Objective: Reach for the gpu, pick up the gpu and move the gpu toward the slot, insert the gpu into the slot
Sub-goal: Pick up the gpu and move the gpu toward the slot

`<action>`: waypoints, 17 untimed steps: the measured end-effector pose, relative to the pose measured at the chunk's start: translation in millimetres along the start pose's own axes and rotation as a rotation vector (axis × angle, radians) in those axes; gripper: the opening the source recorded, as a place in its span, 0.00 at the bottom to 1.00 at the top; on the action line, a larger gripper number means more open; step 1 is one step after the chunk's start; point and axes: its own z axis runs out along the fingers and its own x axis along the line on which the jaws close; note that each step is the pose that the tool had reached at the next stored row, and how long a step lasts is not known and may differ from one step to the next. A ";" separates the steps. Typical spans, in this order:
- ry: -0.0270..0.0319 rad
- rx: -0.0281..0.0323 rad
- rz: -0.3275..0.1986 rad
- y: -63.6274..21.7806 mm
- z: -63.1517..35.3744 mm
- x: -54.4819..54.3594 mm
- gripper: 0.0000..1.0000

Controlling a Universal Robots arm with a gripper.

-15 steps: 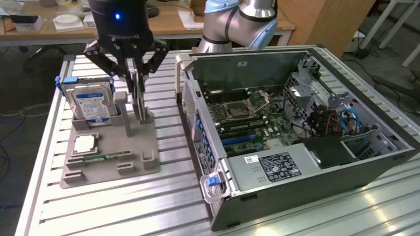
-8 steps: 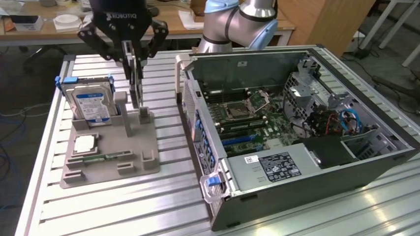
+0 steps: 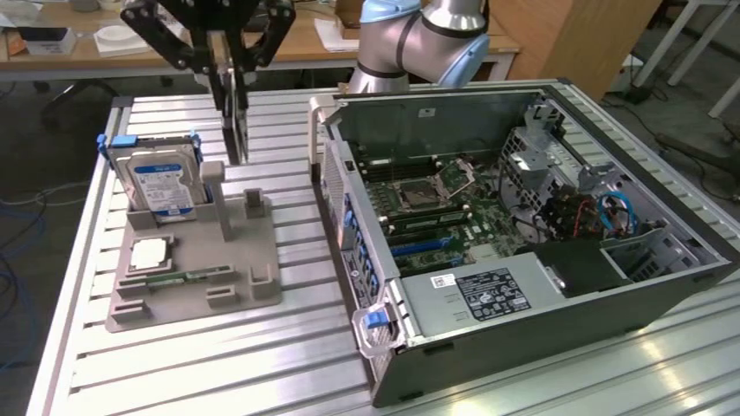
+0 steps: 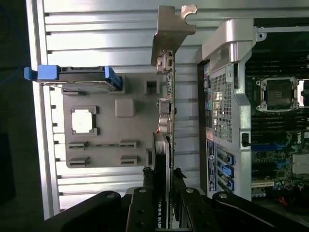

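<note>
My gripper (image 3: 231,74) is shut on the gpu (image 3: 237,121), which hangs on edge in the air above the aluminium table. It is between the grey parts holder and the open computer case. In the wrist view the gpu (image 4: 164,121) appears edge-on with its silver bracket at the far end. My gripper (image 4: 163,178) clamps its near end, with a black finger (image 4: 145,181) on each side. The slot (image 3: 422,246) is a blue strip on the green motherboard inside the case, to the exterior view's right of the card. The wrist view shows the slot (image 4: 263,146) beyond the case wall.
A grey parts holder (image 3: 231,286) carries a silver hard drive with a blue label (image 3: 162,184), a processor chip (image 3: 151,254) and a memory stick (image 3: 191,279). The case's perforated rear wall (image 3: 341,199) stands between card and motherboard. A power supply (image 3: 486,290) fills the case's near end.
</note>
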 end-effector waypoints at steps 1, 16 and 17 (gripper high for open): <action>0.0005 -0.0001 0.000 0.0 -3.1 -0.9 0.26; 0.0268 -0.0010 0.000 3.6 -5.0 -64.6 0.26; 0.0293 -0.0008 0.001 3.9 -4.9 -68.7 0.26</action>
